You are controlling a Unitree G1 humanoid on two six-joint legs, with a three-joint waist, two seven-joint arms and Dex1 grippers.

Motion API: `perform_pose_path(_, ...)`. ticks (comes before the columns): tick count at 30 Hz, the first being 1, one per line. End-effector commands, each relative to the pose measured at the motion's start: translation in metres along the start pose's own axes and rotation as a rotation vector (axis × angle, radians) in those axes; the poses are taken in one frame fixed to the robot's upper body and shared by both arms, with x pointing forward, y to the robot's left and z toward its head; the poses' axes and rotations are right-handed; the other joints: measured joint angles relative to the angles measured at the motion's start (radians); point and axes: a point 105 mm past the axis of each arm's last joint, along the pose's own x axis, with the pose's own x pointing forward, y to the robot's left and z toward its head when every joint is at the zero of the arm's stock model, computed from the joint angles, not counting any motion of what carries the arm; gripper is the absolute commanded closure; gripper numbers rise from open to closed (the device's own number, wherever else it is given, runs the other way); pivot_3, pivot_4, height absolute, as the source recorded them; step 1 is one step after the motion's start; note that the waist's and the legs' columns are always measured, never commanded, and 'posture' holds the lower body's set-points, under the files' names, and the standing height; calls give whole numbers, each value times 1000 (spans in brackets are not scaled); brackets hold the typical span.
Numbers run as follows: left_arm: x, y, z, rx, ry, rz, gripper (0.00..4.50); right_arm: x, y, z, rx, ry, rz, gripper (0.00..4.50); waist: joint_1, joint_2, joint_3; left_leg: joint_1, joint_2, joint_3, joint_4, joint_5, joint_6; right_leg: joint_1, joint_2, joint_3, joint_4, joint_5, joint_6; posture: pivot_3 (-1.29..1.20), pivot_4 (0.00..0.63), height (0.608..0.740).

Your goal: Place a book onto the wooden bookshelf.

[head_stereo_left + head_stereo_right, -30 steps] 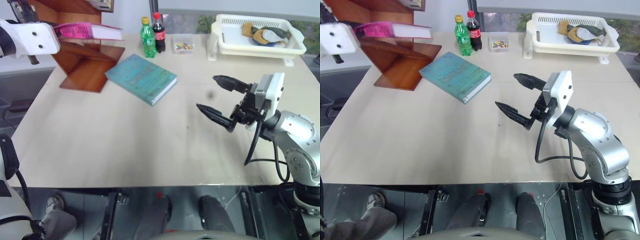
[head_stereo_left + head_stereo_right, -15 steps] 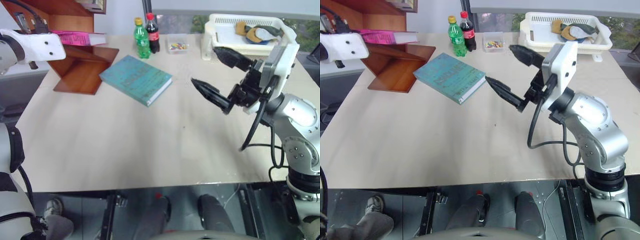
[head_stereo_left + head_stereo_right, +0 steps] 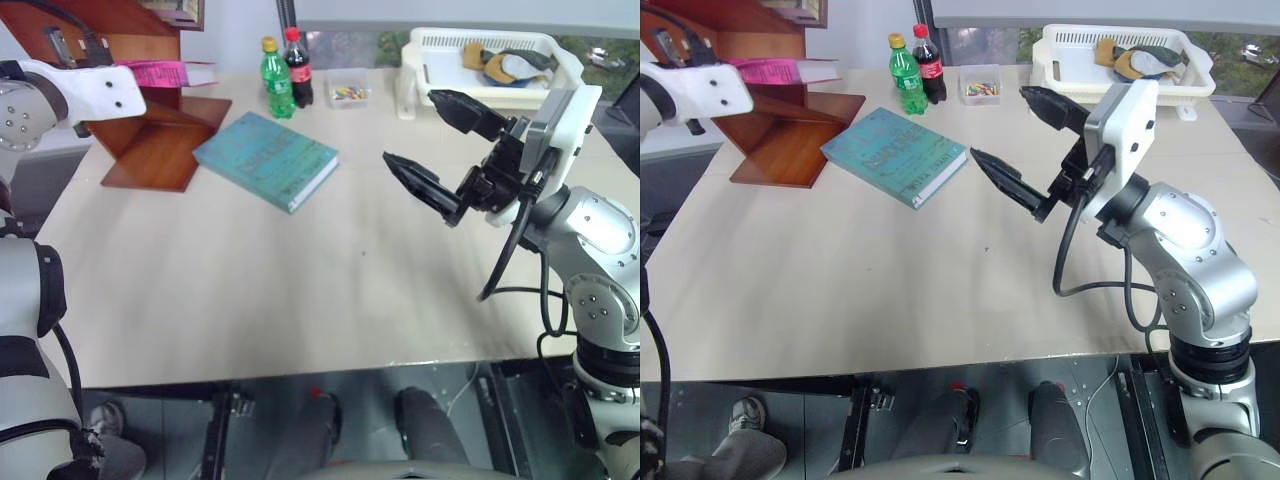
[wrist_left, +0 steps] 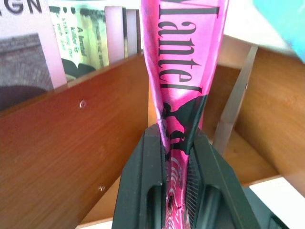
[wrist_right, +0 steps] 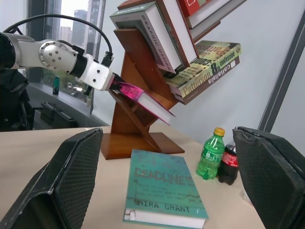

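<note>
Pink book point(image 5: 143, 100) held at the wooden bookshelf point(image 5: 138, 86)

Left gripper point(image 4: 175, 157) has its fingers clamped on the book's cover, holding it against a slanted board of the shelf. Right gripper point(image 3: 440, 145) hangs above the desk point(image 3: 300, 290) with fingers spread wide and empty, near the teal book point(image 3: 265, 160).

We see a bright pink book point(image 5: 143, 99) with black lettering and white page edges, against a reddish-brown shelf point(image 3: 160, 140). The flat book point(image 3: 266, 159) is teal-green with darker print. One bottle point(image 3: 275, 78) is green with a yellow cap, the other point(image 3: 297, 69) dark with a red cap. The basket point(image 3: 480, 62) is white, the surface point(image 3: 250, 290) pale beige, our fingers point(image 3: 420, 186) black.
</note>
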Motion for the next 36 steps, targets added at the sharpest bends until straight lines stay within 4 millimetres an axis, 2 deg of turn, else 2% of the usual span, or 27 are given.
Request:
perform_pose_path(1,-5,9,-8,-53,24,45,4176,-3,4,12,-42,-30,3,0,-1,0,0,0,0,0,0,0,0,0,0,0,0,0,0,0,150,740)
perform_pose_path(6,-9,9,-18,-99,61,49,4176,-5,4,12,-41,-21,-6,0,-2,0,0,0,0,0,0,0,0,-2,0,1,2,0,0,0,150,740)
perform_pose_path(9,-10,9,-20,-128,69,46,3171,-5,3,11,-39,-16,-11,0,-3,0,0,0,0,1,0,0,0,-2,0,1,2,0,0,0,150,740)
perform_pose_path(14,-14,14,-24,-167,68,79,776,-6,1,9,-35,-9,-16,0,-2,0,0,-1,0,1,1,0,0,-2,0,1,2,0,0,0,150,740)
perform_pose_path(16,-18,14,-28,-184,64,87,94,-7,1,8,-34,-5,-20,0,-2,0,0,-1,0,1,1,0,0,-2,0,1,2,0,0,0,150,740)
perform_pose_path(20,-29,15,-35,-238,39,118,94,-8,-1,6,-33,-1,-22,0,-3,0,0,-1,0,1,1,0,0,-3,0,1,2,0,0,0,150,740)
perform_pose_path(24,-36,16,-33,-311,-36,137,94,-8,-1,5,-32,1,-19,0,1,0,0,-1,0,0,2,0,0,-3,0,1,3,0,0,0,150,740)
perform_pose_path(27,-46,14,-21,-461,-215,140,94,-10,0,5,-35,6,-18,0,1,0,0,-1,0,1,3,0,0,-2,-1,1,3,0,0,0,150,740)
perform_pose_path(28,-50,13,-18,-513,-279,145,598,-11,0,5,-37,9,-17,0,1,0,0,-1,0,0,3,0,0,-2,-1,1,4,0,0,0,150,740)
perform_pose_path(30,-56,8,-12,-590,-385,141,1287,-14,1,4,-41,21,-19,0,1,-1,-1,-1,0,0,4,0,0,-2,-1,1,4,0,0,0,150,740)
perform_pose_path(31,-57,3,-9,-625,-429,134,1882,-16,1,3,-44,28,-20,0,1,-1,-1,-1,0,0,4,0,0,-2,-1,1,4,0,0,0,150,740)
perform_pose_path(32,-58,0,-7,-647,-459,129,2181,-17,0,2,-46,33,-20,0,1,-1,-1,-2,0,0,5,0,0,-3,-1,1,5,0,0,0,150,740)
perform_pose_path(34,-54,-17,10,-751,-563,124,3144,-20,-1,1,-49,46,-25,0,0,1,-1,-2,0,0,5,0,0,-2,-1,1,5,0,0,0,150,740)
perform_pose_path(36,-47,-43,36,-870,-642,111,3977,-22,-2,0,-52,55,-28,0,3,4,-4,-1,1,0,6,0,0,-2,-1,2,5,0,-1,0,150,740)
